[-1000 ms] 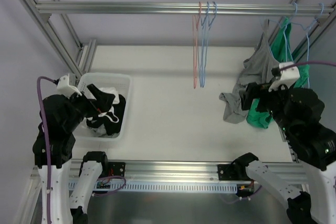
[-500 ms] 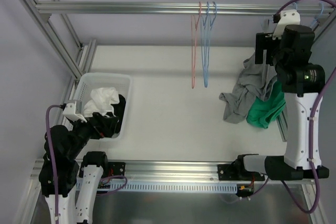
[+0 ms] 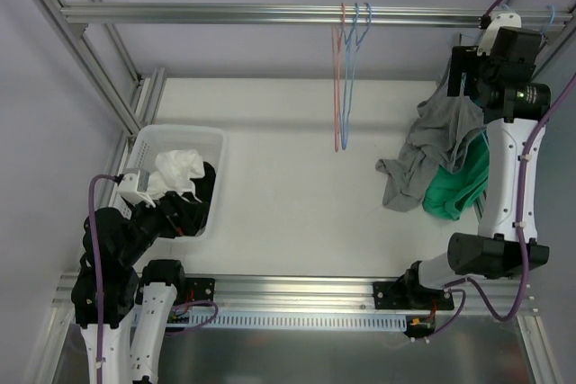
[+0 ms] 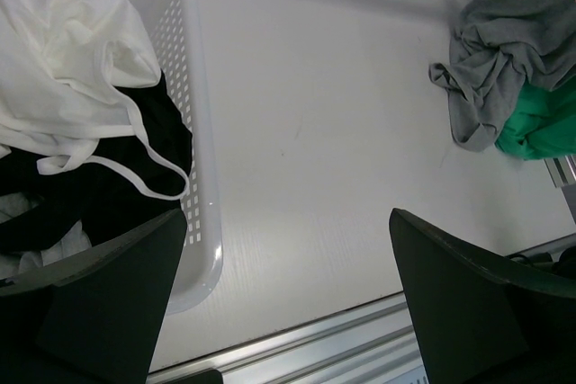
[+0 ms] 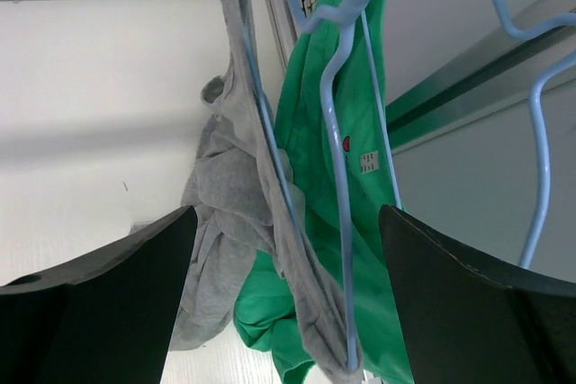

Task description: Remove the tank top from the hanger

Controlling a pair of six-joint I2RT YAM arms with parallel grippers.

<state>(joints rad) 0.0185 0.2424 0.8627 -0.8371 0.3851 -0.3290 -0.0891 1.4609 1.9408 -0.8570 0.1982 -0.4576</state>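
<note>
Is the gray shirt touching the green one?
Touching. The right wrist view shows the gray tank top lying right against the green top where they hang, with no gap.

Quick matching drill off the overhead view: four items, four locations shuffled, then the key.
Items
1. gray tank top
2. green garment
3. white basket
4. orange hanger

Locations
a. hangs bare from the rail near the middle, next to blue hangers
b. left side of the table, with black and white clothes inside
c. hangs at the right, its lower end heaped on the table
d. farthest right, by the table's right edge, partly covered by another garment

Pairs: 1-c, 2-d, 3-b, 4-a
</note>
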